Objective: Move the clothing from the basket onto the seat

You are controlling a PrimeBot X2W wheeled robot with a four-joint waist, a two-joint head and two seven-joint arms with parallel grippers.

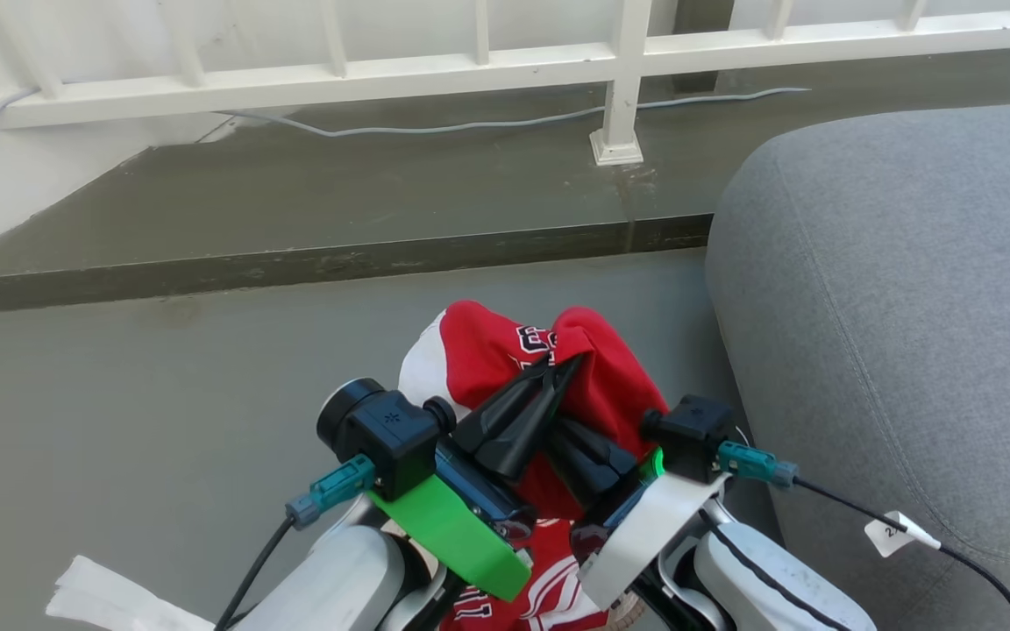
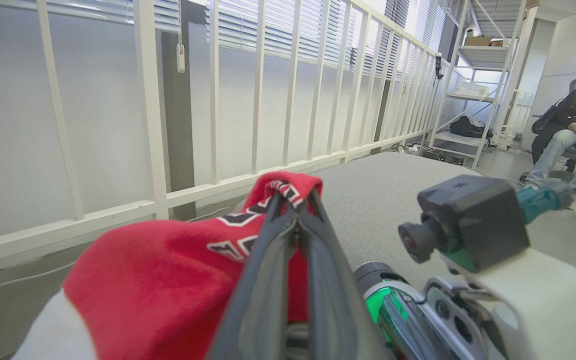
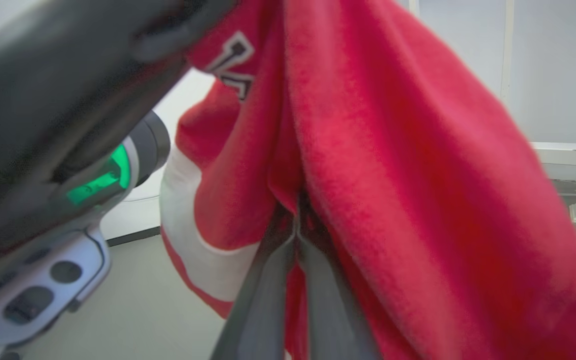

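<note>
grey floor point(image 1: 119, 421), white railing point(image 1: 470, 72), grey seat point(image 1: 908, 263)

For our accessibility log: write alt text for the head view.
The left gripper and right gripper both pinch a bunched red-and-white jersey, held up over a grey floor. A large grey upholstered seat stands at right; a white railing runs behind.

The red fabric clothing point(image 1: 479, 350) with white lettered panels hangs at near centre, over the grey floor point(image 1: 119, 421), caught between the left gripper point(image 1: 560, 368) and the right gripper point(image 3: 295, 220). The big grey woven-fabric seat point(image 1: 908, 289) lies just right. Far behind, a white barred railing point(image 1: 470, 74) stands on a raised step point(image 1: 338, 193).
</note>
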